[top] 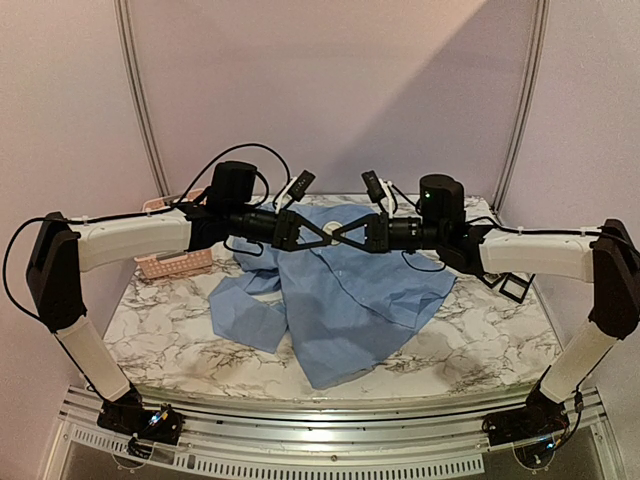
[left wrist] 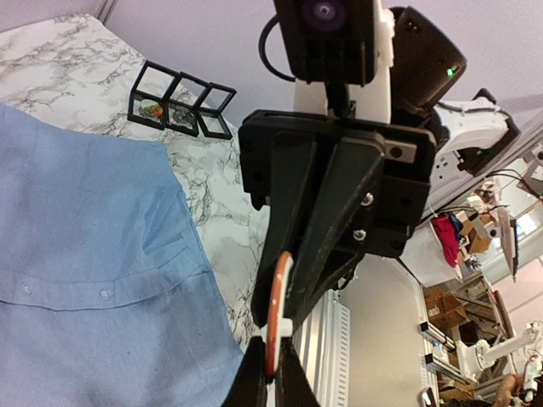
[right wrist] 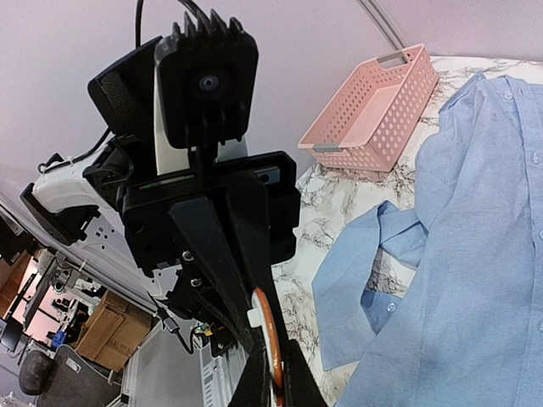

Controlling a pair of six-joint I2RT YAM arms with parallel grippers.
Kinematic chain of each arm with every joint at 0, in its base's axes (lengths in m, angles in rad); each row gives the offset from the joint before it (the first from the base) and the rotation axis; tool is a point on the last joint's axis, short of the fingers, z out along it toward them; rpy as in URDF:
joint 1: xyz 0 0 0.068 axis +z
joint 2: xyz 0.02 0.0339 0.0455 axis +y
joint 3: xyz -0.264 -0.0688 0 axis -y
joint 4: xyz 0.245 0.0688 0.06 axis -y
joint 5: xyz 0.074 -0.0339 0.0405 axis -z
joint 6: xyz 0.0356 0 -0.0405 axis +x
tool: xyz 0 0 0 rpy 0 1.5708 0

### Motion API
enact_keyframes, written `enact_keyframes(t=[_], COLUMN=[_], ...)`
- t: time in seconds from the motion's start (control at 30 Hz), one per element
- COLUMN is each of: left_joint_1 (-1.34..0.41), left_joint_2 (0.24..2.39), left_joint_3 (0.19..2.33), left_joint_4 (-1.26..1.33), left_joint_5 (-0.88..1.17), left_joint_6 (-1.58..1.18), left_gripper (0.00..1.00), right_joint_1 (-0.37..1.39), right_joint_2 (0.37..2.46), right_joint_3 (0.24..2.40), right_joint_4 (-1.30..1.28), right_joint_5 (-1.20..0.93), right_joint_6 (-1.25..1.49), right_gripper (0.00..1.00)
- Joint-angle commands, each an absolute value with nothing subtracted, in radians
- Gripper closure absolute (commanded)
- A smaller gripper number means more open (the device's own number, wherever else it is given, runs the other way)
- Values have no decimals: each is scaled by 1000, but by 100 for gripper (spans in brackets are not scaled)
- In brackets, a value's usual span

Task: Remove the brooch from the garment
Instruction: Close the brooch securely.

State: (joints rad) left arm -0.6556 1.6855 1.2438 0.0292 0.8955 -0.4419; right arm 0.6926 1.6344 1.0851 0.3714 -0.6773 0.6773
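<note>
Well, my left pincer [top: 328, 233] and my right pincer [top: 346, 233] meet tip to tip up in the air. Both are squeezed almost closed on the small orange and white brooch [left wrist: 276, 315]. The blue shirt [top: 340, 300] lies spread below them on the marble table [top: 170, 330].

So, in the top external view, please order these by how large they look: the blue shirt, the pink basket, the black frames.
1. Blue shirt, by far the largest.
2. Pink basket, partly hidden.
3. Black frames, the smallest and also partly hidden.
</note>
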Motion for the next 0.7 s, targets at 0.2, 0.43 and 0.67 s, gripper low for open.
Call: enact_keyframes(t=[0.2,0.43,0.67], left_joint_1=[-662,-655,-653], left_joint_2=[1707,1739,1745], left_joint_3=[1266,1284,1293], left_joint_4=[-80,-123,-145], left_joint_5=[898,874,864], left_joint_6=[-403,-399,-388], left_gripper=[100,100,100], right_joint_1=[655,654,654], right_joint_2=[1580,1570,1564], right_joint_3=[1012,1013,1039], right_joint_4=[429,495,476], right_joint_5=[-510,-632,-717], right_joint_6=[709,688,670], right_gripper=[100,92,69])
